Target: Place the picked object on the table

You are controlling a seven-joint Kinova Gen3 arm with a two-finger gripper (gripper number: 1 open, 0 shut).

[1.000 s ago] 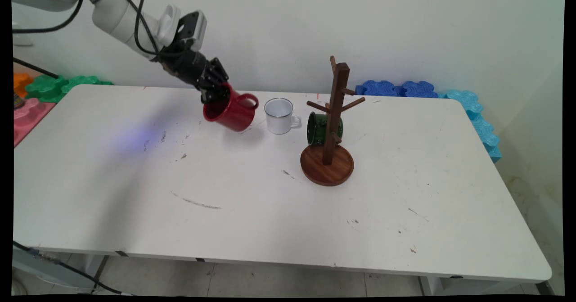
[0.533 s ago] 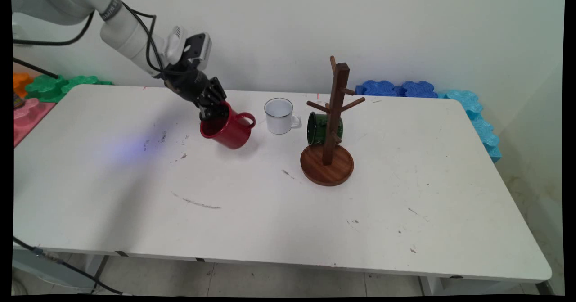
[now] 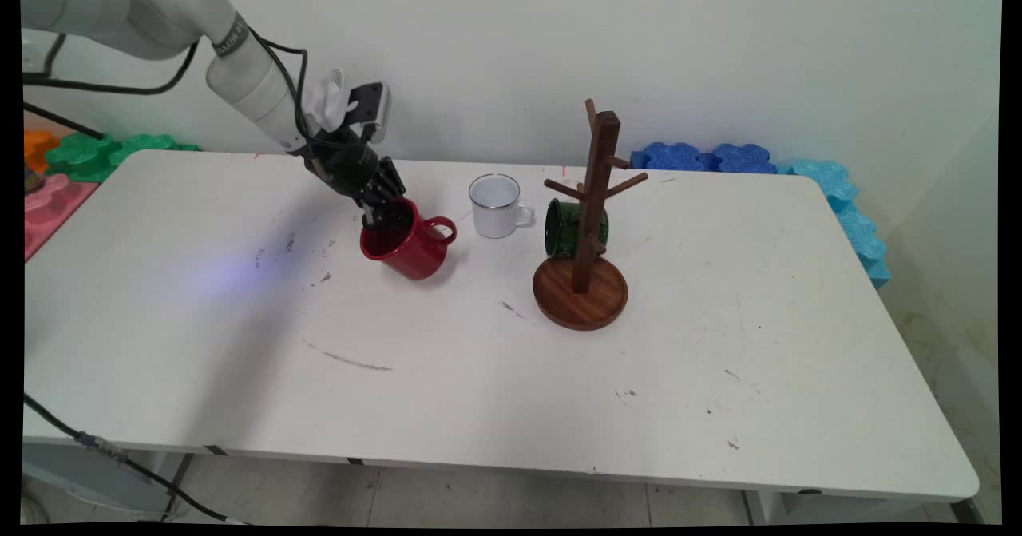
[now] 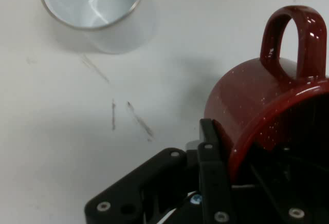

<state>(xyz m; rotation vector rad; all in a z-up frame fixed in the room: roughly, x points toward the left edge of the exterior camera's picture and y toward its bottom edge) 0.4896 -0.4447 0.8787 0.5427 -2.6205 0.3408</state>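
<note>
I have the gripper pinched over the rim of the red mug, which hangs tilted just left of the white mug; I'd level it gently, well clear of that neighbour.

**Two cameras: one fixed and high, one riding the hand**

The main view looks down from above the table's near side toward the wall, taking in the whole tabletop from a distance. The hand view looks along the gripper, close to the surface. Both views share the red mug, lower right in the hand view, and the white mug, upper left there.
</note>
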